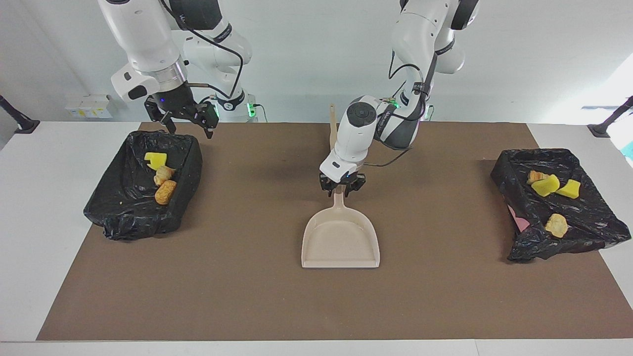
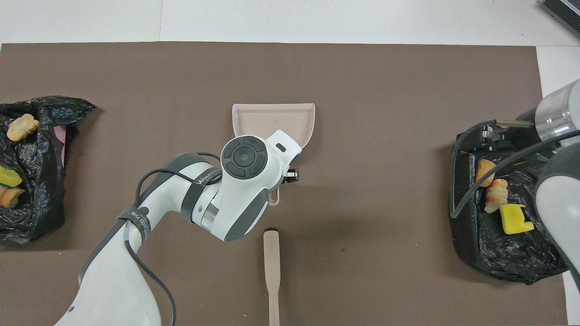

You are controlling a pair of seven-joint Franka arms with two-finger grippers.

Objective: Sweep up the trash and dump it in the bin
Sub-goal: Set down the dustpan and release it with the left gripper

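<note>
Plainly, the trash is off the brown mat: three pieces lie in the black-lined bin at the right arm's end of the surface, four in the other bin. The empty dustpan lies mid-mat, its long axis running away from the robots, handle nearer them. The left pincer sits at that handle; gripping or released, I cannot tell. The brush lies in line, nearer the robots. The right pincer waits over its bin's rim, apart and empty.
</note>
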